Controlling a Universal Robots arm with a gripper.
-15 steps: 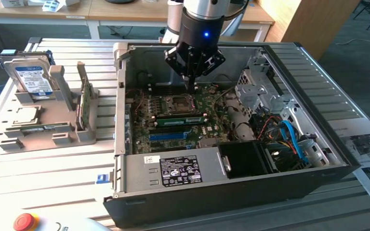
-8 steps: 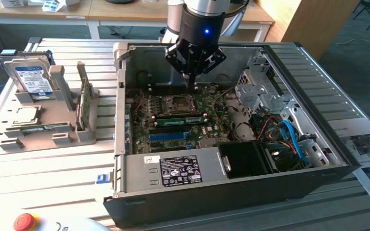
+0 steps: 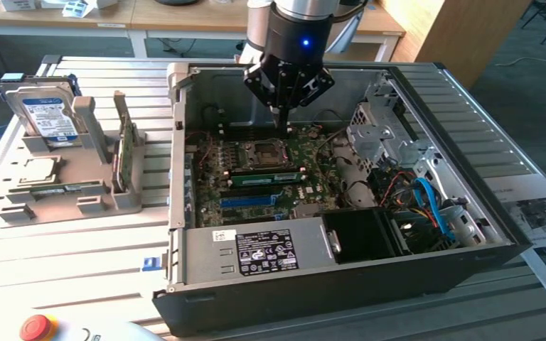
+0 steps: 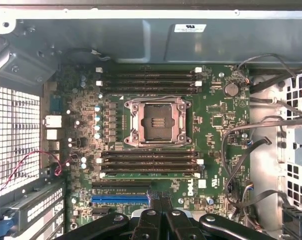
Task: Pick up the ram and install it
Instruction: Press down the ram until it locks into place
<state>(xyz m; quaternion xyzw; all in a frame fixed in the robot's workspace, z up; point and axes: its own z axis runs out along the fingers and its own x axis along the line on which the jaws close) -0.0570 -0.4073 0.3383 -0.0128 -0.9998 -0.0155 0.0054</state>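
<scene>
a "dell" logo on the motherboard (image 4: 190, 187); other labels and stickers too small to read

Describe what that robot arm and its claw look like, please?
The arm has a silvery metal wrist section above a black housing with a small blue light. Below it, the black gripper has angular linkages narrowing to slim dark fingers.

We count one open computer case (image 3: 500, 245) holding one motherboard (image 4: 216, 125) with one empty CPU socket (image 4: 154, 122) between two banks of memory slots (image 4: 148, 80). One hard drive (image 3: 47, 117) stands in one grey rack (image 3: 65, 195), and we see one red stop button (image 3: 38, 327).
</scene>
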